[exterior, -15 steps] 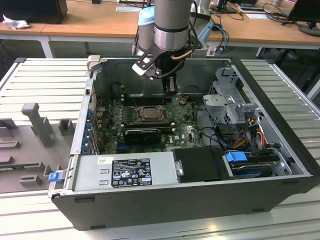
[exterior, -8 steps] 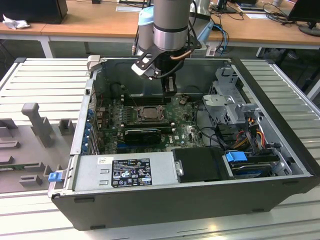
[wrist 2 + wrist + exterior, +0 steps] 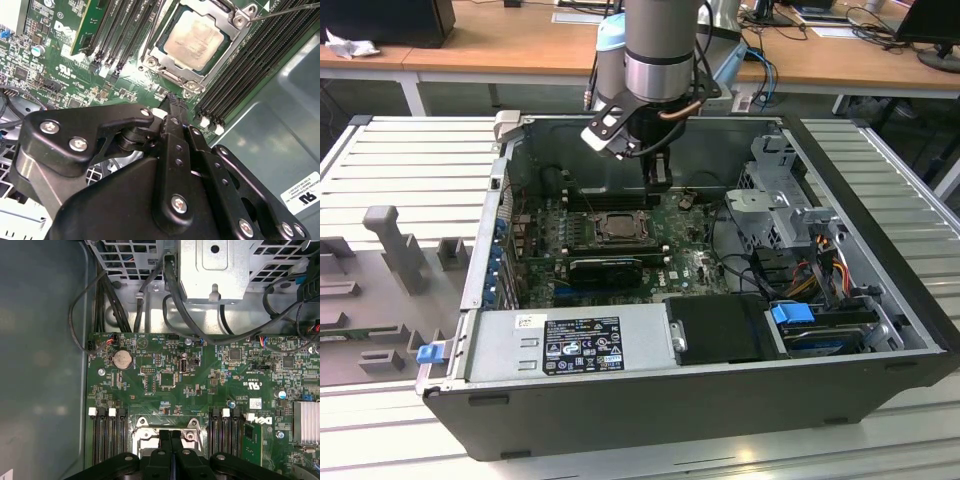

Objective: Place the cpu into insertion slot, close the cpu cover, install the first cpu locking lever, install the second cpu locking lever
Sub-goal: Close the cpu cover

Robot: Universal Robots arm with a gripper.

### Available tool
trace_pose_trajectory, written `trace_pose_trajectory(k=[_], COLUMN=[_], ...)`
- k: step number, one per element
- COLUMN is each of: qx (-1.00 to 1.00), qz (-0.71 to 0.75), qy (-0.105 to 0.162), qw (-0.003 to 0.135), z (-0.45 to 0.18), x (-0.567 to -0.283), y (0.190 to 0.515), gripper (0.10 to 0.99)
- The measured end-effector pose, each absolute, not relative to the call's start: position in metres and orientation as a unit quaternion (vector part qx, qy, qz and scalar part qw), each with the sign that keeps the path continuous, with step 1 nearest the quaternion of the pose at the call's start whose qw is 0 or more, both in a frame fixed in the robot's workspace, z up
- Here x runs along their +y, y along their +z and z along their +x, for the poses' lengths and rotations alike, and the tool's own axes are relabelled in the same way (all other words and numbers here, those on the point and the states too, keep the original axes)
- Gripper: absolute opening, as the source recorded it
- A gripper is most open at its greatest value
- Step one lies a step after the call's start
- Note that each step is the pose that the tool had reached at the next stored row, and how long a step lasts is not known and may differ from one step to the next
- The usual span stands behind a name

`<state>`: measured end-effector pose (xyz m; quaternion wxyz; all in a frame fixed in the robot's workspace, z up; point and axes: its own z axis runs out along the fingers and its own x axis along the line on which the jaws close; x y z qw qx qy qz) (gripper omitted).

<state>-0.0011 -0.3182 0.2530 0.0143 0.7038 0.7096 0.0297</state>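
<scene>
The cpu [image 3: 192, 40] lies flat in the insertion slot [image 3: 150, 432], pale silver face up, with the cpu cover [image 3: 226, 48] seemingly down around it as a grey metal frame, so the work looks to stand at the locking levers. One thin wire lever [image 3: 287, 10] runs off from the socket's corner; whether it is latched I cannot tell. The gripper [image 3: 172, 102] hangs just beside the socket over the green motherboard [image 3: 150, 380], fingers [image 3: 164, 450] pinched together on nothing. Seating a lever calls for a narrow, steady push on that slim wire
</scene>
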Motion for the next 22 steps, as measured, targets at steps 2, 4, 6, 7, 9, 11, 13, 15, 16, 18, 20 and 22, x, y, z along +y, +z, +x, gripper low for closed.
trace_pose_trajectory(k=[2, 4, 6, 7, 9, 11, 13, 15, 16, 18, 20, 22], qx=[0.71, 0.71, 0.71, 0.71, 0.71, 0.71, 0.71, 0.71, 0.71, 0.71, 0.71, 0.71], qz=[0.704, 0.704, 0.704, 0.704, 0.704, 0.704, 0.704, 0.704, 0.704, 0.704, 0.704, 0.704], qy=[0.03, 0.03, 0.03, 0.03, 0.03, 0.03, 0.03, 0.03, 0.03, 0.03, 0.03, 0.03], qw=[0.014, 0.014, 0.014, 0.014, 0.014, 0.014, 0.014, 0.014, 0.014, 0.014, 0.014, 0.014], z=[-0.002, -0.003, -0.003, -0.004, -0.005, -0.005, -0.008, -0.011, -0.014, -0.02, -0.025, -0.03], x=[-0.318, -0.318, -0.318, -0.318, -0.318, -0.318, -0.318, -0.318, -0.318, -0.318, -0.318, -0.318], y=[0.253, 0.253, 0.253, 0.253, 0.253, 0.252, 0.252, 0.252, 0.252, 0.251, 0.249, 0.245], gripper=[0.106, 0.106, 0.106, 0.106, 0.106, 0.106, 0.106, 0.106, 0.106, 0.106, 0.106, 0.106])
